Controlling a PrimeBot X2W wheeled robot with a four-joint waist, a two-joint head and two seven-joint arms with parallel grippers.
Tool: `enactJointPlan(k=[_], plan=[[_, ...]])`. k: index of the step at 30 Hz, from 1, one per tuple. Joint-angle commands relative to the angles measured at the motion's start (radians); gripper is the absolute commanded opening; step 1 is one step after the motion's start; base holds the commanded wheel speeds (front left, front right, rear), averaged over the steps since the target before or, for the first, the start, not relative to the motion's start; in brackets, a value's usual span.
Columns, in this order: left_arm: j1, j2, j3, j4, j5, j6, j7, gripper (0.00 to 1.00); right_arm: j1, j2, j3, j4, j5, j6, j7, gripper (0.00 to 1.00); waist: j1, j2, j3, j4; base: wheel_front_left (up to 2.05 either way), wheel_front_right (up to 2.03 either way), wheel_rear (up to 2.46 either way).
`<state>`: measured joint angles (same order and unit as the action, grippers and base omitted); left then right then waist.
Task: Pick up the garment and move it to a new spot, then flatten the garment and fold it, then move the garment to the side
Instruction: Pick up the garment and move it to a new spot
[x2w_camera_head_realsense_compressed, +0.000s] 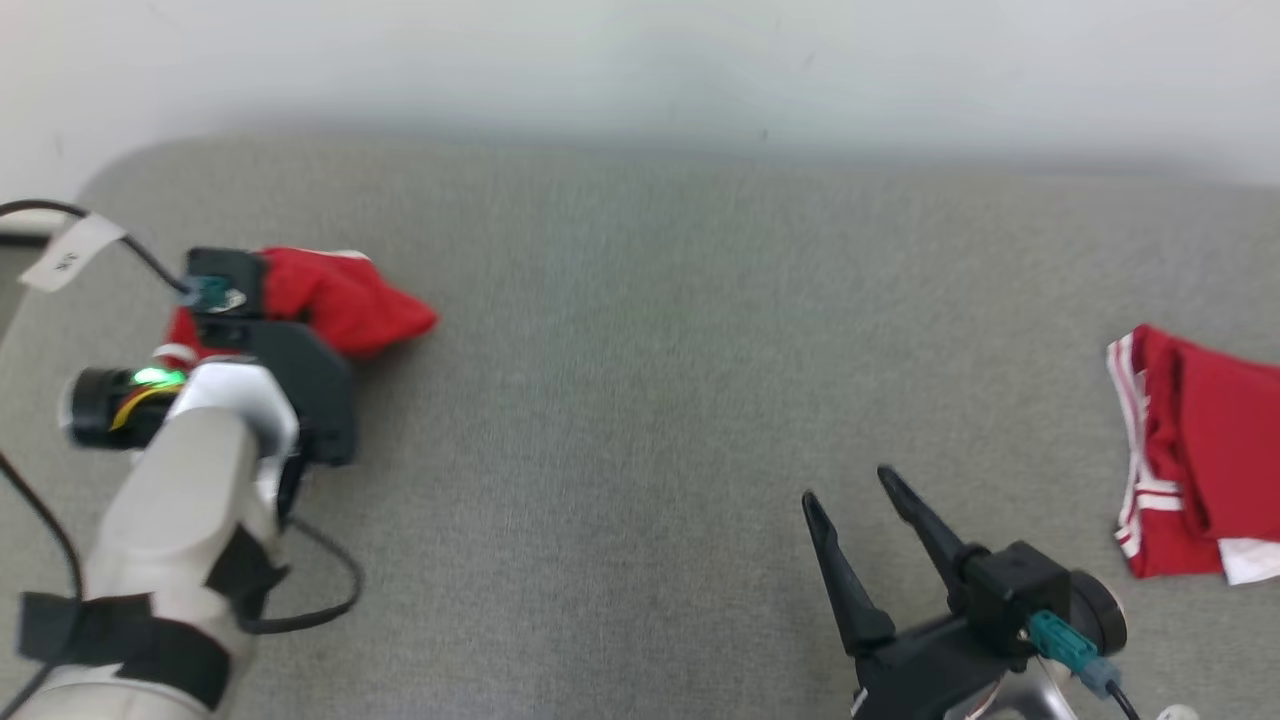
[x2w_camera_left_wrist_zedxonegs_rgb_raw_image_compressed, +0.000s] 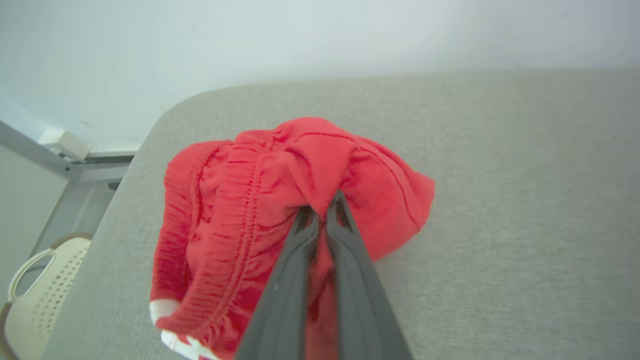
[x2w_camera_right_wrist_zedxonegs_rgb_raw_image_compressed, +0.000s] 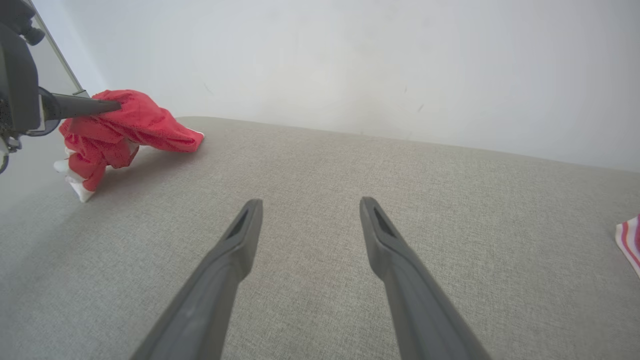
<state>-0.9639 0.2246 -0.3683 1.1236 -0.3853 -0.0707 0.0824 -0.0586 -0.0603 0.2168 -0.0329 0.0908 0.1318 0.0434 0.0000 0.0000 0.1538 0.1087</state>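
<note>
A crumpled red garment with white trim is at the far left of the grey table. My left gripper is shut on a pinched fold at the top of the garment. In the right wrist view the garment hangs bunched from those fingers, its lower end touching the table. My right gripper hovers near the front right of the table, open with nothing between its fingers.
A second red garment with white stripes lies flat at the table's right edge, its striped hem showing. A cream perforated basket stands off the table's left corner. A pale wall runs behind the table.
</note>
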Motion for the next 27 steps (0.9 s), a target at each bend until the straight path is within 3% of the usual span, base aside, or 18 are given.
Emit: enactJointPlan(k=[1,6,13,20,27], plan=[[-0.01,-0.013,-0.002,-0.014,-0.014,-0.006,-0.015,0.0,0.024,0.002,-0.003,0.008,0.008,-0.002,-0.003,1.0,0.0,0.0,-0.118,-0.025,0.0,0.0,0.0],[-0.008,-0.092,0.005,-0.093,-0.05,-0.022,-0.063,0.0,0.066,0.005,-0.034,0.008,0.009,-0.002,-0.005,1.0,0.0,0.0,-0.192,-0.064,0.0,0.0,0.0],[0.051,-0.14,-0.018,-0.193,-0.075,-0.027,-0.064,0.0,0.104,0.006,-0.075,-0.013,-0.003,-0.002,0.006,1.0,0.0,0.0,-0.233,-0.158,0.0,0.0,0.0],[0.179,-0.133,-0.028,-0.31,-0.08,0.027,-0.055,0.0,0.126,0.004,-0.067,-0.029,0.004,-0.002,0.014,1.0,0.0,0.0,-0.263,-0.286,0.0,0.0,0.0],[0.389,-0.098,-0.023,-0.435,-0.094,0.084,-0.051,0.0,0.133,0.005,-0.056,-0.037,-0.001,-0.002,0.024,1.0,0.0,0.0,-0.261,-0.365,0.0,0.0,0.0]])
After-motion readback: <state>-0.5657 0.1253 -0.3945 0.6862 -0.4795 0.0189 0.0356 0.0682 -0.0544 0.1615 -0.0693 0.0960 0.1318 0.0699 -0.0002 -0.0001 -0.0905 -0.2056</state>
